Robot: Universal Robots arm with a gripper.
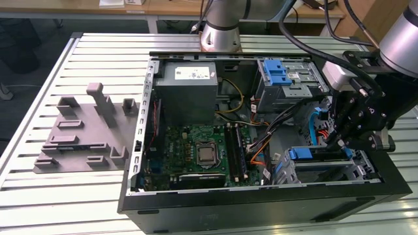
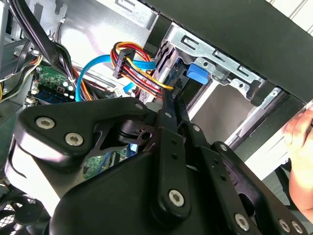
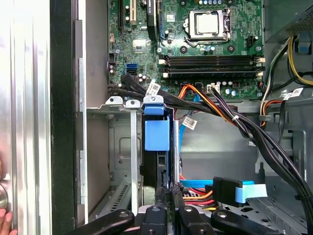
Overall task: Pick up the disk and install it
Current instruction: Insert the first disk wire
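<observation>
Fingers [image 3: 168, 196] of the gripper [image 3: 167, 193] sit pinched narrow against the disk's [image 3: 157, 161] edge in the first wrist view, the disk standing upright in the cage [image 3: 122, 147] with its blue tab [image 3: 157, 134] at the far end. Beyond it that view shows the motherboard [image 3: 195, 54]. The second wrist view adds a blue cable [image 2: 93, 68] and a bundle of coloured wires [image 2: 134, 56] near the cage [image 2: 215, 63], plus a hand [image 2: 301, 132] at the case's outer wall. In the exterior view, the gripper [image 1: 339, 144] reaches into the case [image 1: 261, 205] at the exterior view's right; a grey fixture [image 1: 85, 132] lies on the slatted table [image 1: 39, 196], with desks [image 1: 170, 7] behind.
</observation>
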